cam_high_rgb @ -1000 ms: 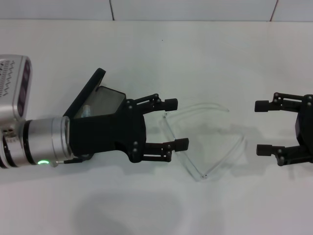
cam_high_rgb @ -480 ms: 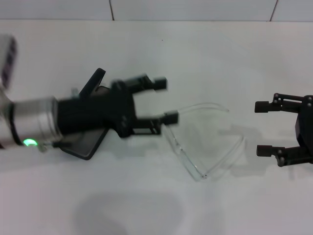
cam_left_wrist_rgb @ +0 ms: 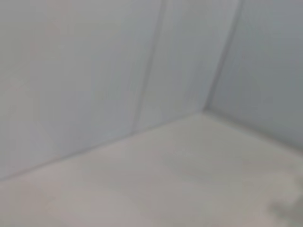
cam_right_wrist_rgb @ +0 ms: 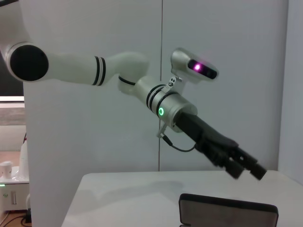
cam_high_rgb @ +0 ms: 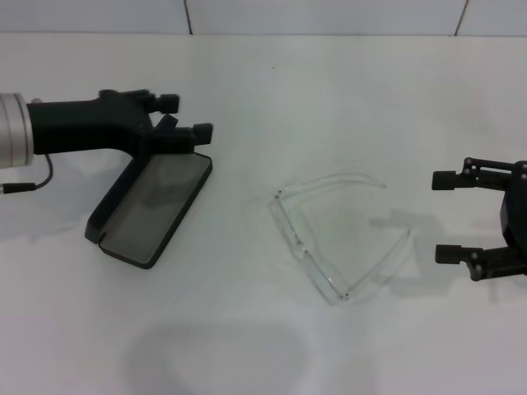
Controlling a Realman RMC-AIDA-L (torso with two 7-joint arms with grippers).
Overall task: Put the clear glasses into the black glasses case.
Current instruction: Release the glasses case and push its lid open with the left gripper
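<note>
Plainly, the right hand [cam_high_rgb: 445, 214] waits at the right edge of the worktop [cam_high_rgb: 346, 99], its two fingers spread wide apart and holding nothing, fingertips pointing left toward the clear glasses [cam_high_rgb: 342, 234]. The glasses lie flat on the worktop near the middle, just left of those fingertips and apart from them. Their front lens runs diagonally from far-left to near-right, and the two thin arms are unfolded, reaching right toward that hand.

Over on the left, the left hand [cam_high_rgb: 185, 119] hovers above the far end of the black glasses case [cam_high_rgb: 152, 210], with nothing in its grip. How far open its fingers are I cannot tell. The case lies open on the worktop with its grey lining showing, its long axis running from far-right to near-left, well apart from the glasses.

By my judgement the right hand is the nearer one to the glasses, and the open side of the frame faces it. The glasses must then travel left across the bare worktop to the case, and turn so that their long axis lines up with it.
</note>
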